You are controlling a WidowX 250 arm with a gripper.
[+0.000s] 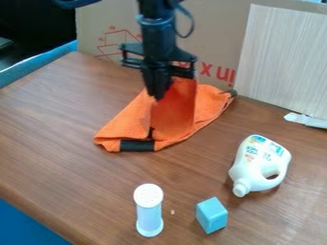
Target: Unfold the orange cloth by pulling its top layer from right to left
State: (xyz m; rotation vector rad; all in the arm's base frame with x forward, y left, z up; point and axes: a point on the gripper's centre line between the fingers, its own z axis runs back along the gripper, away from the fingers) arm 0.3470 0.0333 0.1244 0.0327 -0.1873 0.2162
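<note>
- The black gripper [158, 94] is hanging over the far part of the orange cloth [127, 118], its two fingers drawn close together and pinching a fold of it.
- The orange cloth is lying on the brown wooden table [57, 129], its raised fold standing up beside the fingers while the rest is spreading out to both sides.
- A black band [137, 145] is crossing the cloth's near edge, and a dark tip [231, 93] is showing at its far right corner.
- A white jug [253, 153] with a handle is lying to the right of the cloth and nearer the camera, its capped neck pointing toward the near side.
- A clear canister with a white, dotted lid [148, 196] is standing on the near side of the cloth, well apart from it.
- A light blue block [212, 215] is resting nearer than the cloth and a little to its right.
- Behind the cloth, cardboard with red print [220, 36] is standing upright; a pale wood-grain panel [287, 57] is leaning to the cloth's far right.
- A whitish object [306, 120] is lying to the right of the cloth, below the panel.
</note>
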